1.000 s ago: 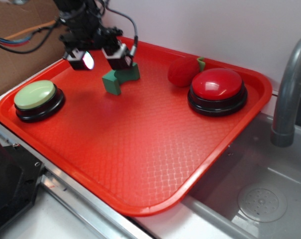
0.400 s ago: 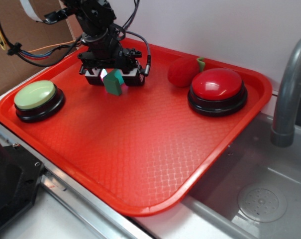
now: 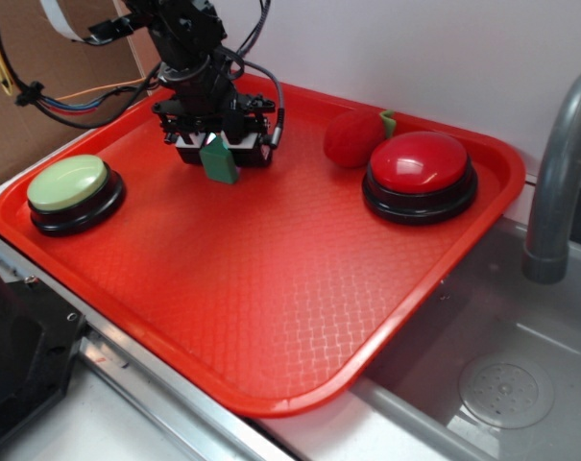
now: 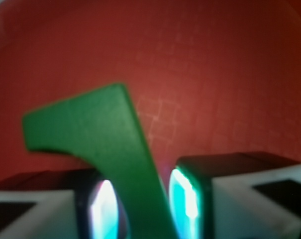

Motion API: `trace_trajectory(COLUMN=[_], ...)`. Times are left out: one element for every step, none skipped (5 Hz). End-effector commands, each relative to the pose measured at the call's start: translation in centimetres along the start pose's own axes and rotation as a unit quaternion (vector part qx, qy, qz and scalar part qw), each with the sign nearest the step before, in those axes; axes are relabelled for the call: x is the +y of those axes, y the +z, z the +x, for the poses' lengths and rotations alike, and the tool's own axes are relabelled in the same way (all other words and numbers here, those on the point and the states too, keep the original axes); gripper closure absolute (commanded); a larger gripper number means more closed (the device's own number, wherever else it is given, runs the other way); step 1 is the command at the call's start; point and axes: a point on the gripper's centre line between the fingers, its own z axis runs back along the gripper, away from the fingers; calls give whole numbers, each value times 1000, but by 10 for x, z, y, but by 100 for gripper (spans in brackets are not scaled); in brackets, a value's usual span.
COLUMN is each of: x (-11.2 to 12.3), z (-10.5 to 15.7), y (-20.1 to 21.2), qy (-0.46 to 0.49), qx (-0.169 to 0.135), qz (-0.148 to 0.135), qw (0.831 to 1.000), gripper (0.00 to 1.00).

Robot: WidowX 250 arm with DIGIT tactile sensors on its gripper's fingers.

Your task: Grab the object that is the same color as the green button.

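Note:
The object, a small dark green block with an arch cutout [image 3: 219, 161], stands on the red tray [image 3: 271, 288] at its back left. My gripper [image 3: 220, 146] is down over it with a finger on each side. In the wrist view one leg of the green block [image 4: 121, 149] runs down between the two glowing pads [image 4: 186, 201]. A thin gap shows on each side of it, so the jaws are narrow but open. The green button [image 3: 69, 184], a pale green dome on a black base, sits at the tray's left edge, clear of the gripper.
A red button [image 3: 420, 165] stands at the tray's back right, with a red strawberry-like toy [image 3: 352, 137] behind it. To the right are a sink [image 3: 506, 384] and a grey faucet [image 3: 559, 173]. Cables and cardboard lie behind the arm at left.
The gripper turned and came down from above the block until its fingers were on either side of it. Since then the fingers have narrowed around it. The block stays on the tray.

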Motion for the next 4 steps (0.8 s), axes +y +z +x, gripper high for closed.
trace_trajectory(x=[-2, -16, -28, -19], z=[12, 5, -21, -50], y=[45, 91, 141, 169], qy=[-55, -130, -190, -142], qx=[9, 21, 48, 47], qz=[-7, -25, -57, -70], qw=[998, 991, 979, 986], gripper=[100, 100, 100, 100])
